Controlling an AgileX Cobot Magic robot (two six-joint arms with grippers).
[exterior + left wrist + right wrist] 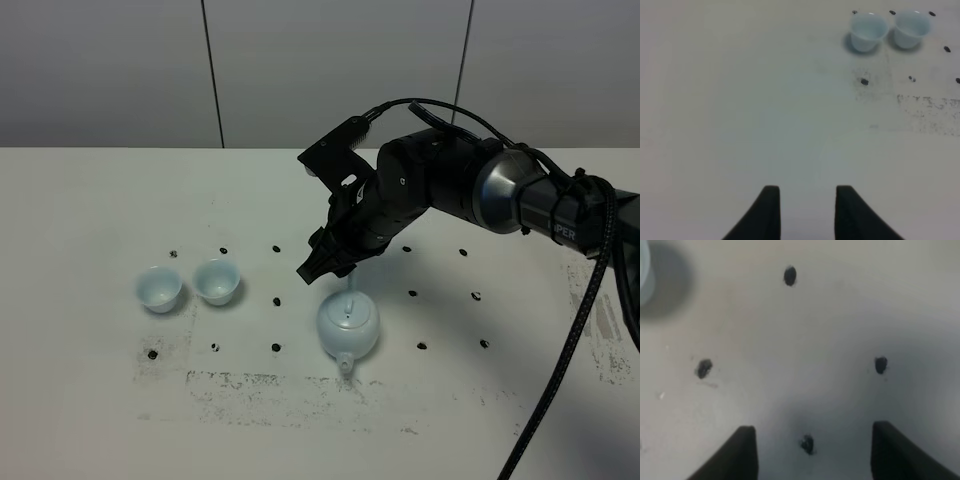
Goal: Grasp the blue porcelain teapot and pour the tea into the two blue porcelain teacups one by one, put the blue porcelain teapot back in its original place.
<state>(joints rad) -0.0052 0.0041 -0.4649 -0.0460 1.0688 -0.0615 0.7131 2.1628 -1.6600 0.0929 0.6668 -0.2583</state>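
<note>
On the table (100,400), the teapot (348,326) stands spout toward the camera

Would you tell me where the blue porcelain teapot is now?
In the exterior high view, the teapot stands right of the two teacups, beside the right gripper.

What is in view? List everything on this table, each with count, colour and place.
blue porcelain teapot: 1, pale blue-white, upright near the table's middle, spout toward the camera.
blue porcelain teacups: 2, pale blue-white, side by side, left of the teapot.
dot marks: many, black, spread over the table around the cups and teapot.
table: 1, white, scuffed toward the front.
wall: grey panels, behind the table.
cable: 1, black, hanging from the right arm.
right arm: 1, black, reaching in from the right.
right gripper: 1, black, open and empty, just behind the teapot.
left gripper: 1, black, fingers apart, empty, over bare table.
</note>
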